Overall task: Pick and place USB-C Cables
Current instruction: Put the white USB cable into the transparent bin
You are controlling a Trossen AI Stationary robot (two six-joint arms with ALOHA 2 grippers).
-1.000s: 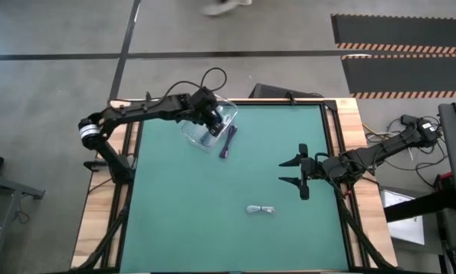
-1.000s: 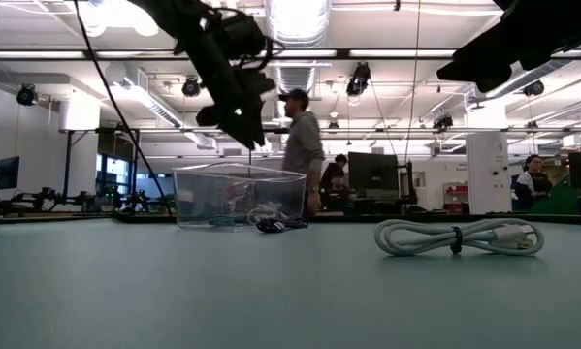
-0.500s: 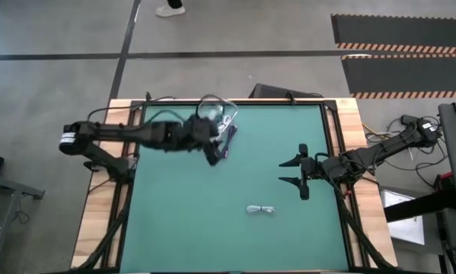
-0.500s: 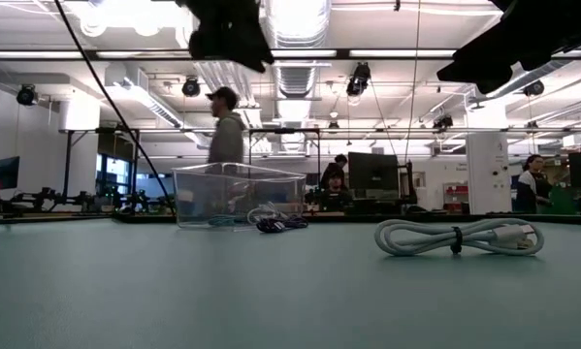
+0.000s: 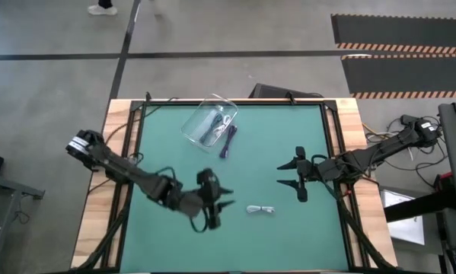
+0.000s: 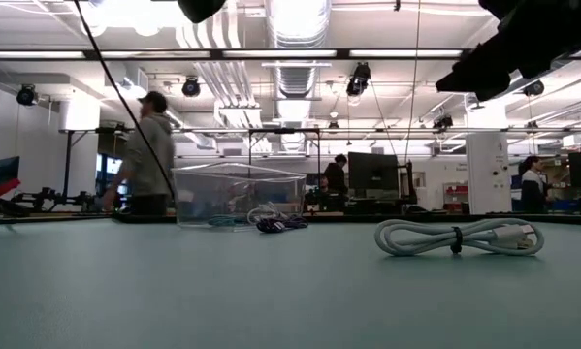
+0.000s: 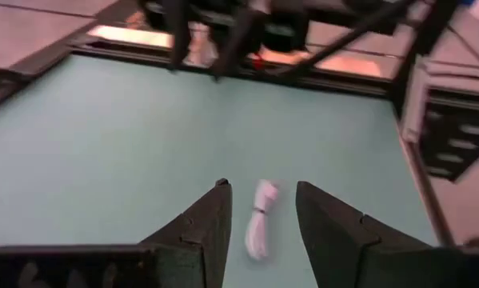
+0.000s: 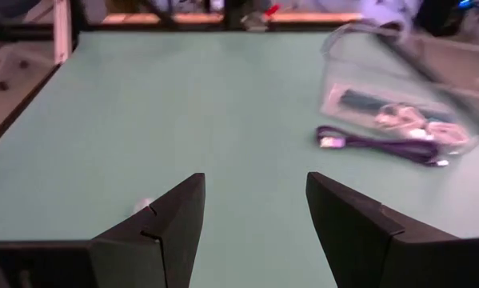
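So the landmark here is the clear plastic box (image 5: 209, 124), standing upright near the far edge of the green table mat (image 5: 174, 251). Everything else I'll place off that.

Cable count: four bundles total. Two are inside the clear box: a white bundled cable (image 8: 401, 117) and a dark teal bundled cable (image 8: 357, 100), lying next to each other on the box's floor. A dark purple bundled cable (image 5: 228, 141) lies on the mat just beside the box's right side wall. The fourth, a second white coiled cable with a dark tie around the middle (image 5: 260, 209), lies alone well away from the box, toward the near side of the table.

Two arms. The left gripper (image 5: 221, 205) is far from the box on the near side, hanging over the mat just short of that loose white cable, fingers apart with nothing between them; in its wrist view the cable lies right in line with the gap. The right gripper (image 5: 288, 173) hovers off to the right of the box, spread wide and empty.

Nothing lies between the left gripper and the loose cable, just bare mat. Beyond the table, a person (image 6: 150, 150) walks past behind the box, and another sits at a monitor (image 6: 373, 176).
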